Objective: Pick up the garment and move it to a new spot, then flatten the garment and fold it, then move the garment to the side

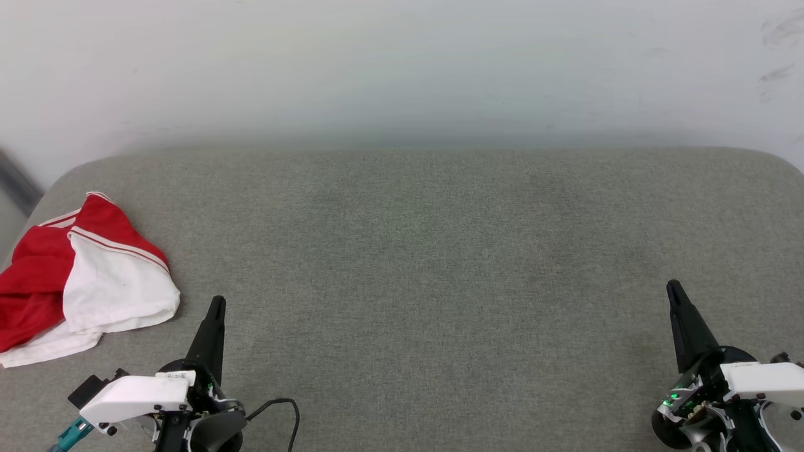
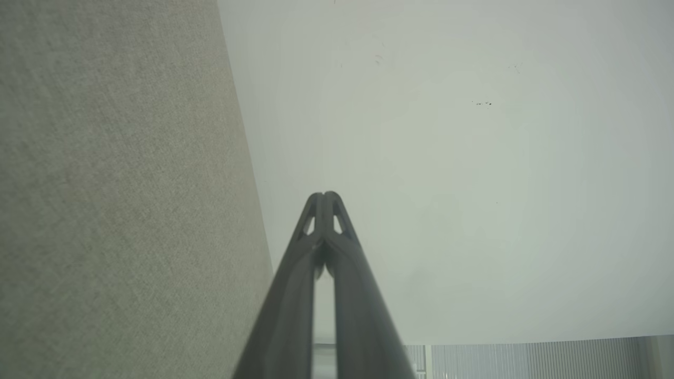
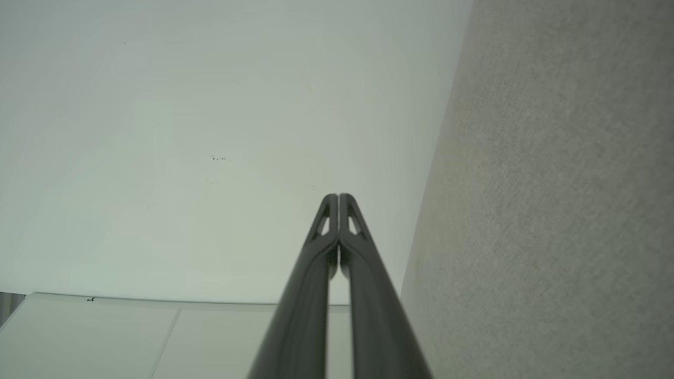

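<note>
Grey woven upholstery stretches wide beneath a white wall. At its far left edge the garment lies in a loose red and white heap, striped trim showing, neither flat nor neatly folded. Just right of it, apart from the cloth, the left gripper rests with fingers pressed together, holding nothing. Far right, the right gripper is likewise closed and empty. Judging by this, lifting, flattening, folding and setting aside all seem left to do
</note>
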